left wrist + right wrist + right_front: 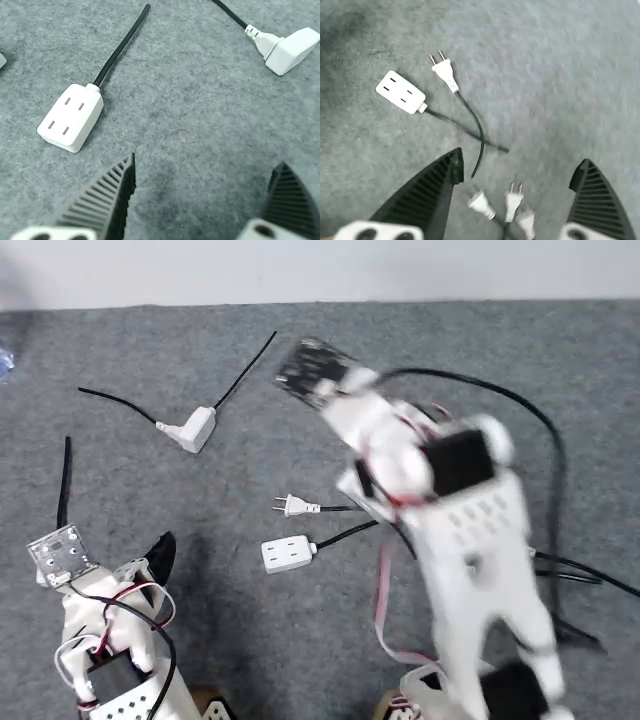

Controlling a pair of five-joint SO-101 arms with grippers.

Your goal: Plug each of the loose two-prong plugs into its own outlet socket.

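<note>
A white outlet socket (287,554) on a black cord lies mid-table, with a loose white two-prong plug (295,506) just behind it. The right wrist view shows the same socket (400,91) and plug (444,68) lying apart. It also shows three more white plugs (514,200) close under my right gripper (521,157), which hangs open and empty above the carpet. My left gripper (205,164) is open and empty too, low at the front left (155,560). Another socket (71,116) lies ahead of it.
A second white angled block (192,429) with two black cords lies at the back left, also seen in the left wrist view (290,50). Black cables (545,430) loop around the raised right arm (450,510). Grey carpet covers the table.
</note>
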